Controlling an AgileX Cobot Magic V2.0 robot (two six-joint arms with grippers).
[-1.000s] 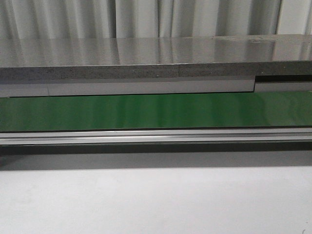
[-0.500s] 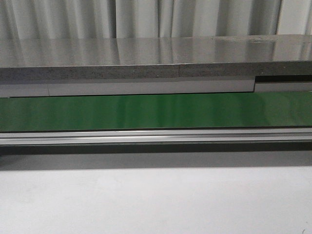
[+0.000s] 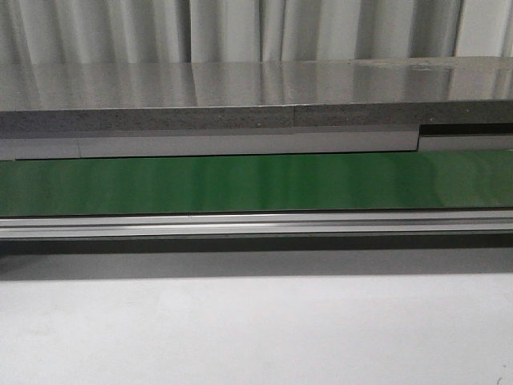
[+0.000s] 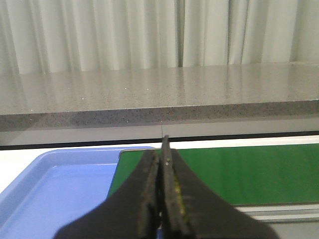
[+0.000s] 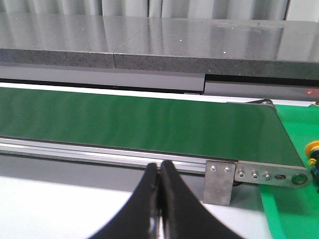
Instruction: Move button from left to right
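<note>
One button (image 5: 313,150) shows only at the edge of the right wrist view: a yellow cap on a dark body, partly cut off, sitting on a bright green mat (image 5: 291,209) past the belt's end. My right gripper (image 5: 158,167) is shut and empty, over the white table in front of the belt rail, well apart from the button. In the left wrist view my left gripper (image 4: 162,154) is shut with nothing between its fingers, over the seam between a blue tray (image 4: 55,194) and the green belt (image 4: 249,174). No gripper appears in the front view.
A long green conveyor belt (image 3: 256,183) runs across the front view with an aluminium rail (image 3: 256,224) along its near side and a grey stone counter (image 3: 240,100) behind. A metal bracket (image 5: 219,183) marks the belt's end. White table (image 3: 256,333) lies in front.
</note>
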